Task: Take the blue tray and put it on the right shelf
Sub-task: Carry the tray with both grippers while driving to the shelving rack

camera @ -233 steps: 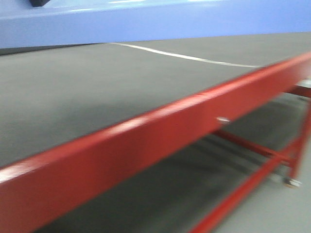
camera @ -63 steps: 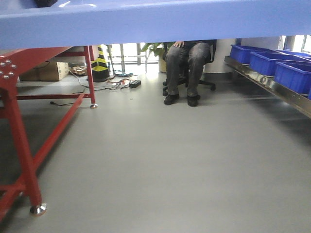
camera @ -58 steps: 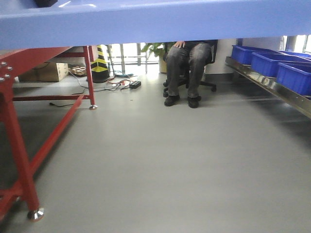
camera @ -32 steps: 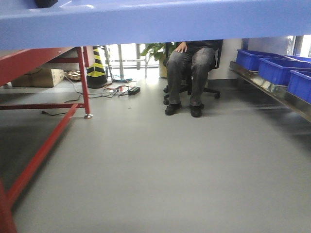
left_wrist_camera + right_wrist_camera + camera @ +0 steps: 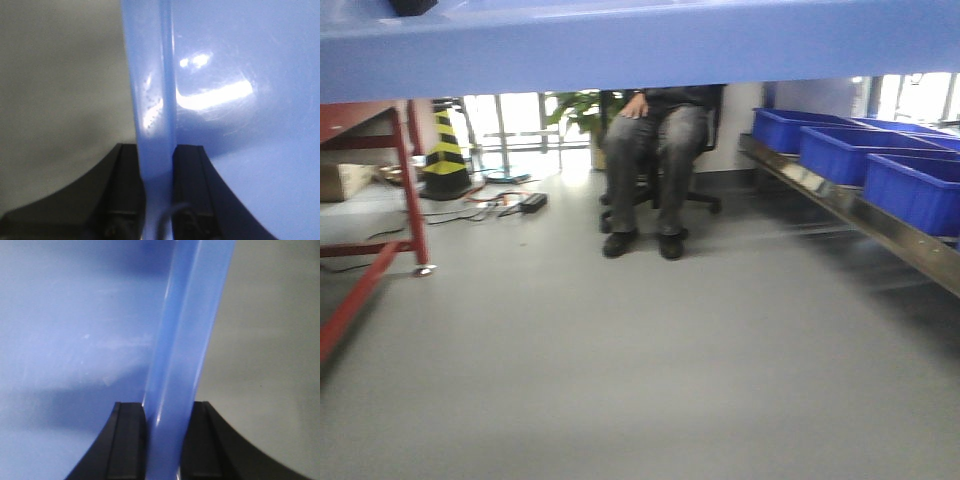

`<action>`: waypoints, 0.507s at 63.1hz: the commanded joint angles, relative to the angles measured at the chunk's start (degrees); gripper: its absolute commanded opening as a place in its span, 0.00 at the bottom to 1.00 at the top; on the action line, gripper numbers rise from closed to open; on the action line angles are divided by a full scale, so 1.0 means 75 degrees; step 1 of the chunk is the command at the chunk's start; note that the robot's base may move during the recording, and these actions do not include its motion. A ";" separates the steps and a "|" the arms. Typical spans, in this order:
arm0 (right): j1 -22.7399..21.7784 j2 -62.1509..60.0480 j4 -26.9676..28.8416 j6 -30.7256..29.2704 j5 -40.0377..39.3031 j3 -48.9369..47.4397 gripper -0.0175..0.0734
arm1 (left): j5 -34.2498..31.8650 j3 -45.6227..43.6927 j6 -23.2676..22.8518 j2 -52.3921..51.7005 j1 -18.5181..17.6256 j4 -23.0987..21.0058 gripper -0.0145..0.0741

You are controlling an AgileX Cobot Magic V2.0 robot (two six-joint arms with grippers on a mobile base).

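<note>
While clamped, left gripper [image 5: 157, 167], right gripper [image 5: 168, 415] on tray [image 5: 640, 48]

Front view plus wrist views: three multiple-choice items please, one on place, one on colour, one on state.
1. In the front view, the right shelf lies: A left; B right; C centre.
2. The table frame is: A red; B green; C white.
3. The left gripper is: A open; B shut on the blue tray's rim; C out of view.
Answers: B, it runs along the right edge; A, red leg and bars; B, both fingers press the rim.
</note>
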 commanded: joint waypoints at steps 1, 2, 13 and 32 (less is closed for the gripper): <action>0.0093 -0.0210 0.0254 -0.0270 -0.0830 -0.0227 0.25 | 0.0534 -0.0204 0.0261 -0.0229 -0.0140 -0.0590 0.11; 0.0093 -0.0210 0.0254 -0.0270 -0.0830 -0.0227 0.25 | 0.0534 -0.0204 0.0261 -0.0229 -0.0140 -0.0590 0.11; 0.0093 -0.0210 0.0254 -0.0270 -0.0830 -0.0227 0.25 | 0.0534 -0.0204 0.0261 -0.0229 -0.0140 -0.0590 0.11; 0.0093 -0.0210 0.0254 -0.0270 -0.0830 -0.0227 0.25 | 0.0534 -0.0204 0.0261 -0.0229 -0.0140 -0.0590 0.11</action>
